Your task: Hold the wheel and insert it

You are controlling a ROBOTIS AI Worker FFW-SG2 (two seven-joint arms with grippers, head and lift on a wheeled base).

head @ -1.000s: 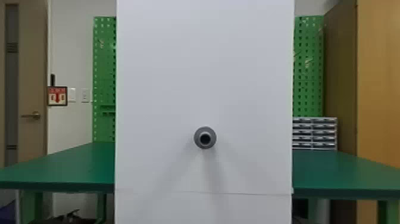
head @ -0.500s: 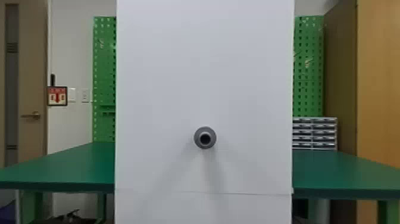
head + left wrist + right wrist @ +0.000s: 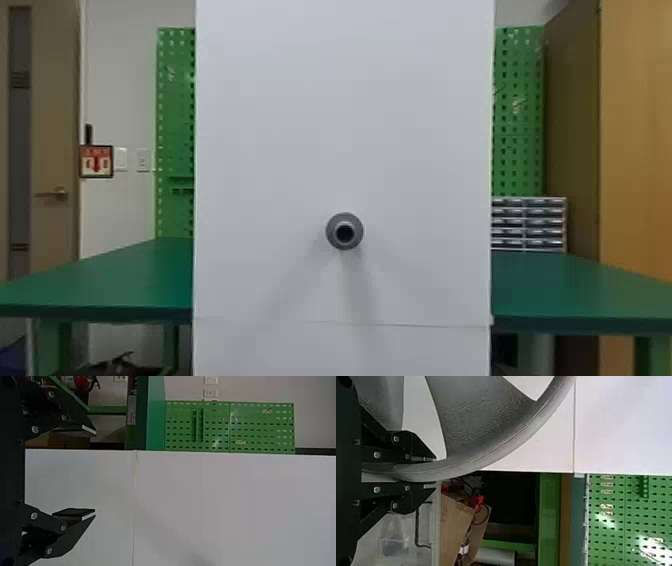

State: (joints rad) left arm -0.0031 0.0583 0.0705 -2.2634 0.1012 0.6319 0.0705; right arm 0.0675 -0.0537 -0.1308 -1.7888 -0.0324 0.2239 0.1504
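"In front of the tall white flat panel (image 3: 345, 125), what has changed over the last second?"

"In the head view, nothing I can detect. The short grey round hollow-ended peg (image 3: 344, 231) sits at the same spot on the panel as in both earlier frames, with nothing on it. The flat green bench (image 3: 575, 287) behind is unchanged too."

"Where is the wheel?"

"Right wrist view: large grey ribbed-looking wheel with broad spokes (image 3: 478, 419), held at its rim by the right gripper (image 3: 435, 472). Its fingers are clamped on the rim, one to each side."

"And the left?"

"Left gripper (image 3: 95, 472) is near the panel, fingers apart, nothing between them."

"Reading for the task?"

"Judgement: holding is half met, by one side only; insertion not begun. The unchanged peg gives a steady target. Next, I would expect the wheel to be carried to the peg, the left fingers taking the opposite rim, then the centre lined up and pushed on squarely."

"Risks?"

"With a single pinch at the edge, a wheel this broad may tip or twist in the grip. A tilted hub would likely catch on the peg's end. Whether the grip is firm, I cannot tell."
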